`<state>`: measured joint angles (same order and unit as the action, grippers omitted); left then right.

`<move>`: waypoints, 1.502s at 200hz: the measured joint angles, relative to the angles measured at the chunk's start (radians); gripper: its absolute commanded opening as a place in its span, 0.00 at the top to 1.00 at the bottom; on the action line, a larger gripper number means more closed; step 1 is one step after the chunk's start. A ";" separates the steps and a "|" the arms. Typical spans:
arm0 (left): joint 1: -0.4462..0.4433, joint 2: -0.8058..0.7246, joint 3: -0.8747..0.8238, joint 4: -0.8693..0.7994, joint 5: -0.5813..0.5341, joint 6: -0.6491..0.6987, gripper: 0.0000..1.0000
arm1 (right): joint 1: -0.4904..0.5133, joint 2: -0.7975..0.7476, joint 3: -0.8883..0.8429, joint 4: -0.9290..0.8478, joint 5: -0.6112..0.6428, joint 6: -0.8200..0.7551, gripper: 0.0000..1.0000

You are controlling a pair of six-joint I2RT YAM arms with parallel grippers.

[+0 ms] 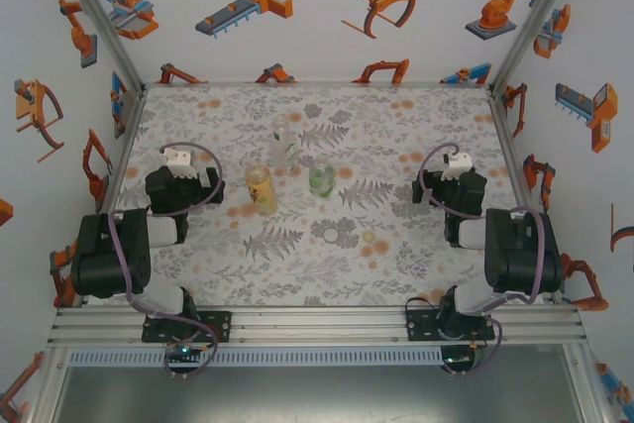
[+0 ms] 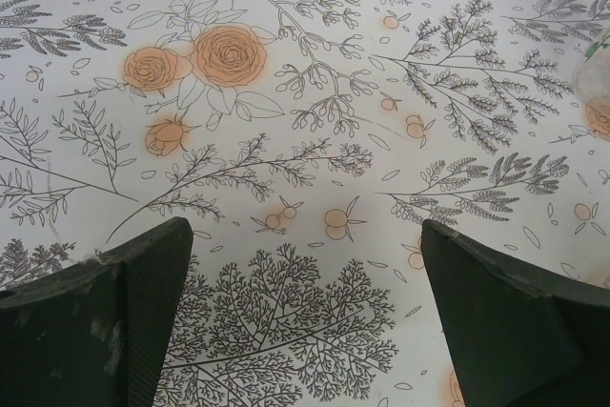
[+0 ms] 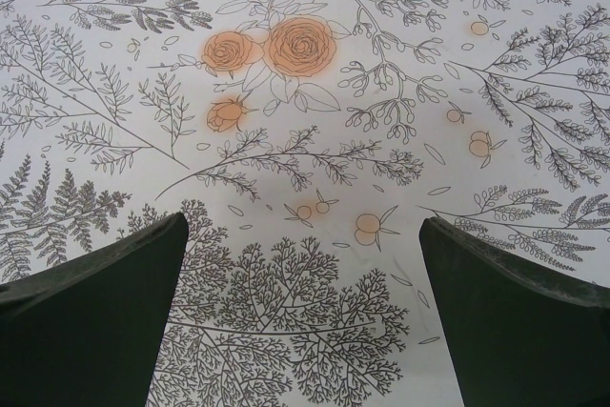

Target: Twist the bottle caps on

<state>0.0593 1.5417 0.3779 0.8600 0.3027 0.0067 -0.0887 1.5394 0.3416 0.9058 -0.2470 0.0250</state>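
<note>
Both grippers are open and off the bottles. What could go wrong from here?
The amber bottle, clear bottle and green bottle stand close together, so reaching for one may topple a neighbour. The white cap and yellowish cap lie low on the busy floral cloth, so they may be easy to misgrasp.

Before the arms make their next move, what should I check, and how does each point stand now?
1. Left gripper open, nothing held: ok.
2. Right gripper open, nothing held: ok.
3. Amber bottle, clear bottle and green bottle standing upright: ok.
4. White cap and small yellowish cap lying loose near the bottles: ok.
5. Caps enough for all three bottles: cannot tell.
</note>
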 measured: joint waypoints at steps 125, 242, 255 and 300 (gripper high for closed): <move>0.000 0.000 0.000 0.000 0.001 0.000 0.03 | 0.000 0.000 0.000 0.000 0.000 0.000 0.01; -0.001 0.000 0.000 0.000 -0.042 -0.004 0.03 | 0.000 0.000 0.014 -0.024 0.139 0.041 0.01; -0.001 0.000 0.000 0.000 -0.045 -0.004 0.03 | 0.000 0.000 0.014 -0.029 0.154 0.047 0.01; -0.001 -0.002 0.000 -0.005 -0.048 -0.004 0.03 | 0.000 -0.015 0.014 -0.037 0.133 0.045 0.03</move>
<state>0.0582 1.5402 0.3779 0.8555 0.2550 0.0025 -0.0887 1.5246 0.3557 0.8684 -0.1139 0.0696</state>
